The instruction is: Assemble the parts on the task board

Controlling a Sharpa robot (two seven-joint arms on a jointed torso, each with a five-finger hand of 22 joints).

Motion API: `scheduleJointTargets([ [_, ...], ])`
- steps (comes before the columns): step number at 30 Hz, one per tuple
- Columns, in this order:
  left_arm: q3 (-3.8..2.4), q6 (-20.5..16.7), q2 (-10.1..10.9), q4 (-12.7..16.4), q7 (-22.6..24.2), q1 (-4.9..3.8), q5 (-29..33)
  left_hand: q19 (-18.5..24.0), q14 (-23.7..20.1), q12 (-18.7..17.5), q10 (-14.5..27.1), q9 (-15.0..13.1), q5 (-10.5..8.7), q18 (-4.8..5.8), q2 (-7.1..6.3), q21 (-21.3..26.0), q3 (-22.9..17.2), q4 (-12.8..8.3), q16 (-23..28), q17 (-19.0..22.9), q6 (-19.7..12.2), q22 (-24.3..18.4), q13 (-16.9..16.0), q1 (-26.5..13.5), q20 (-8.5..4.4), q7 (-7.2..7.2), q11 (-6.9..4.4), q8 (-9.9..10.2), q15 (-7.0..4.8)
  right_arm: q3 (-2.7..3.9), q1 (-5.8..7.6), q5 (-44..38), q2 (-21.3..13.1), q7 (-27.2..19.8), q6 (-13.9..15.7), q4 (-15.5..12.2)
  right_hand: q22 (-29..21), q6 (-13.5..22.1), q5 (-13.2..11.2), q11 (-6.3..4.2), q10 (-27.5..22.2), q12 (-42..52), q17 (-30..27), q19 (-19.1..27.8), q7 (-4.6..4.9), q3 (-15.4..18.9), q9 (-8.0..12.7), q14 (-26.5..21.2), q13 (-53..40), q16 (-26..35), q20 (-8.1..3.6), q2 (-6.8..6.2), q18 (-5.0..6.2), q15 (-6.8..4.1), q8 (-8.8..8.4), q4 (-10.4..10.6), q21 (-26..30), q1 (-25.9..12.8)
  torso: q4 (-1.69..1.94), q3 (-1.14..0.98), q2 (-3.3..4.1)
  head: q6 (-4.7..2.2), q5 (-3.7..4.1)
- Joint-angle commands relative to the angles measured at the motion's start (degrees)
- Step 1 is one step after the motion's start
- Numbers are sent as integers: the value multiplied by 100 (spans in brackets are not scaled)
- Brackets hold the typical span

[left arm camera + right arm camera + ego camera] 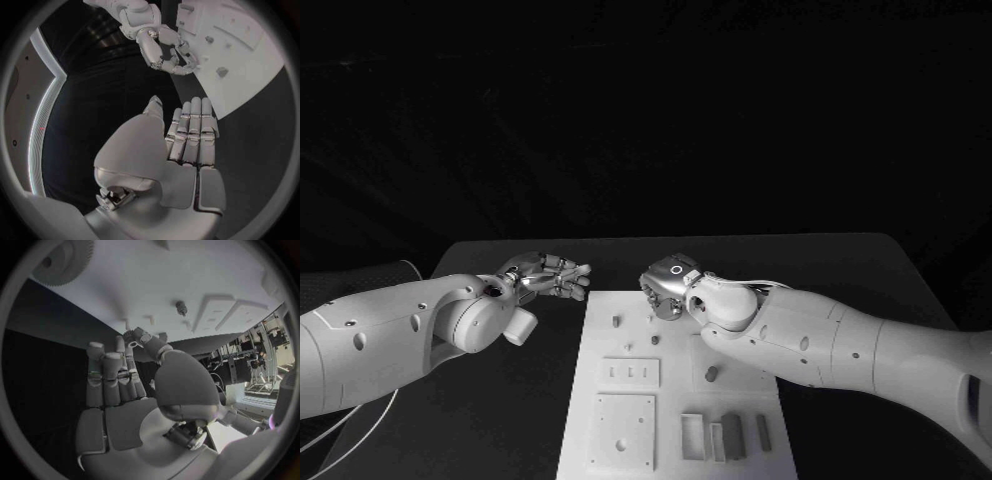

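The white task board (pixel 678 395) lies lengthwise in the middle of the table. Small pegs (pixel 656 340) stand in its far half, and grey block parts (pixel 731 436) stand at its near right corner. My right hand (pixel 669 287) hovers over the board's far end with fingers curled down. In the left wrist view the right hand's fingertips (pixel 177 65) sit at the board's edge (pixel 250 70). Its thumb tip (pixel 134 335) is close against a fingertip; whether something is pinched there is unclear. My left hand (pixel 545 276) hangs left of the board's far corner, its fingers (pixel 190 132) straight and holding nothing.
Two white rectangular plates (pixel 629 372) (pixel 623 431) lie on the board's near left part. A toothed wheel (pixel 62 260) shows by the board in the right wrist view. Black table (pixel 502 420) lies bare to the left of the board.
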State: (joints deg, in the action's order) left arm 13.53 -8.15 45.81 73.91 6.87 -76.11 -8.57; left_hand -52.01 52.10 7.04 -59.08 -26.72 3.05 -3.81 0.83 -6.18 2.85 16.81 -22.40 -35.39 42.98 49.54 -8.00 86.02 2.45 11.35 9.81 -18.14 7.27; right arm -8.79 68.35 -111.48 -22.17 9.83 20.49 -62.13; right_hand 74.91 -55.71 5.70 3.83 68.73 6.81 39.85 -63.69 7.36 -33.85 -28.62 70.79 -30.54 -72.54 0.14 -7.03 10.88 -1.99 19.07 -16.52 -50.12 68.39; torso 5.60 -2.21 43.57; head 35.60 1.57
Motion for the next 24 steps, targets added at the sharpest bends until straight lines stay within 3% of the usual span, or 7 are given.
scheduleJointTargets([
  [1,-5,73,-11,8,44,-6,-18,-7,44,-23,-41,6,-24,-65,13,30,48,-1,21,-7,41,-8,-8,22,-36,49,-15,25,1,-10,-43,34,35,-74,-72,38,110,-30,3,16,64,-22,-9,15,16,-37,-9,-19,-9,-22,-30,-29,412,-31,11,-10,-22,18,4,-4,0,15,-7],
  [8,-5,74,-3,21,41,-7,-18,-8,45,-26,-43,7,-24,-62,12,32,50,-2,25,-11,42,-8,-9,22,-39,49,-15,26,1,-14,-76,34,56,-75,-63,73,110,-28,4,17,64,-26,-10,17,17,-40,-9,-21,-12,-22,-30,-24,412,-30,8,-11,-22,20,17,-6,10,32,-24],
  [17,-5,70,7,30,35,-7,-19,-10,47,-31,-45,7,-24,-57,13,34,51,-2,30,-16,42,-8,-10,24,-43,49,-15,27,1,-14,-78,55,53,-78,-66,113,110,-26,3,18,64,-32,-11,19,18,-40,-10,-24,-16,-23,-30,-24,412,-29,4,-11,-22,18,-10,-2,0,48,-43],
  [24,-5,74,11,25,32,-7,-19,-11,48,-35,-48,8,-24,-54,13,36,52,-1,33,-19,43,-9,-11,24,-45,49,-15,28,0,-14,-78,49,32,-43,79,107,110,-27,4,17,66,-36,-12,20,18,-43,-11,-26,-19,-24,-31,-19,412,-29,2,-11,-23,21,1,0,-5,28,-31],
])
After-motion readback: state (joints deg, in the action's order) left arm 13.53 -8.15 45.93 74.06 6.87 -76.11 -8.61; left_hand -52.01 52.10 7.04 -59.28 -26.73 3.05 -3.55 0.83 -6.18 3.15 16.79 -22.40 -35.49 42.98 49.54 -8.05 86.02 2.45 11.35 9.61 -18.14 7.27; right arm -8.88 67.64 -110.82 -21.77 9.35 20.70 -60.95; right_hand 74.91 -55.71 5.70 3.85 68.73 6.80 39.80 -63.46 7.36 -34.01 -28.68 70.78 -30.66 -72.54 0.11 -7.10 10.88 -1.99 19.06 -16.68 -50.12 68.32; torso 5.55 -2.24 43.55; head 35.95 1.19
